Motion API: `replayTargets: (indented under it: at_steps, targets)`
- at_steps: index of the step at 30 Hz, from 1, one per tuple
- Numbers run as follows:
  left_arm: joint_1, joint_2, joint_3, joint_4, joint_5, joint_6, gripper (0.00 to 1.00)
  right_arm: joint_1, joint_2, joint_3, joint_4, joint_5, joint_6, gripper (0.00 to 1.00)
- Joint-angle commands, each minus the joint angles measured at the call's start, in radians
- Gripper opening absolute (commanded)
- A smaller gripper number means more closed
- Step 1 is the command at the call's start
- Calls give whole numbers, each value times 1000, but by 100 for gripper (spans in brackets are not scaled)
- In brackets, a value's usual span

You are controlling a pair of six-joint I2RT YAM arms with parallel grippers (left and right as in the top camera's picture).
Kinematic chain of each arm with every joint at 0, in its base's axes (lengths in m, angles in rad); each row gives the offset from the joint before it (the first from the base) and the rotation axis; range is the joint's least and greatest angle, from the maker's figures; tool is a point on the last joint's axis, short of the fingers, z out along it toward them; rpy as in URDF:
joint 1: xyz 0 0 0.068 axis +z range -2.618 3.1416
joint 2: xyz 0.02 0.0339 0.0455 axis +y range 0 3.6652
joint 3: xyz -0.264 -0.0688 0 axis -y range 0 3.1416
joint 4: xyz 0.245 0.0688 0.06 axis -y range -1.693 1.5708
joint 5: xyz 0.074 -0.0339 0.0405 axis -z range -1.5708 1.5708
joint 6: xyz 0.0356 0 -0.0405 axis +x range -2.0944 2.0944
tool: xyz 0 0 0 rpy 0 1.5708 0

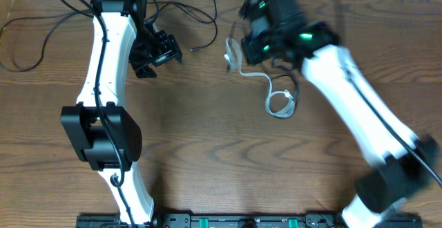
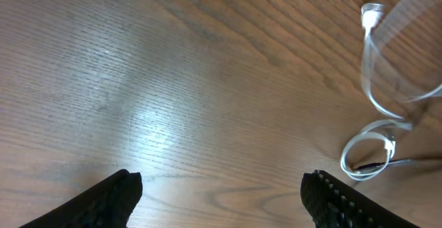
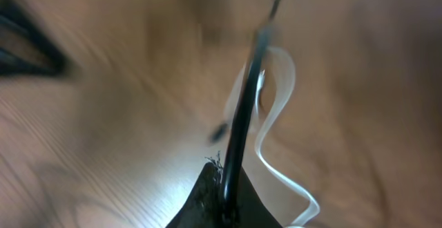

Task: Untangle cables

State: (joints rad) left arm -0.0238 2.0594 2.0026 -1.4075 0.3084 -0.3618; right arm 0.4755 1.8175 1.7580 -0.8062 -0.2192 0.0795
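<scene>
The right fingers [image 3: 225, 195] are pressed together on the black cable [image 3: 242, 103], pinching it and holding it up off the counter [image 1: 207, 152]. The white cable [image 1: 268, 90] lies partly under that arm. Its small coil rests on the counter, while its plug end rises in a loop beside the black one. The 2 look caught together, though blur hides exactly where they cross. The left fingers [image 1: 159, 54] are spread wide with nothing between them, hovering above bare wood, well apart from the coil. A second black cable [image 1: 183, 10] lies by itself near the far edge, between the 2 arms.

The step in hand seems to be pulling the black cable free of the white one. To do it well, the pull should be slow and directed away from the coil, so the white loop slides off instead of tightening. The left fingers could come down on the white coil and pin it, giving the right side something to pull against. A fast tug risks dragging both cables along together.
</scene>
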Motion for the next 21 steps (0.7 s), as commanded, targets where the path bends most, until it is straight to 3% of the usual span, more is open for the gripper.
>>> replayTargets:
  at_steps: [1,12,21]
  targets:
    - [-16,6,-3,2,-11,10,80,9,-177,28,-5,128,25,2]
    - [-58,6,-3,23,-11,10,80,8,-473,28,-6,204,25,2]
    - [-92,6,-3,63,-6,8,80,8,-533,28,-33,268,24,1]
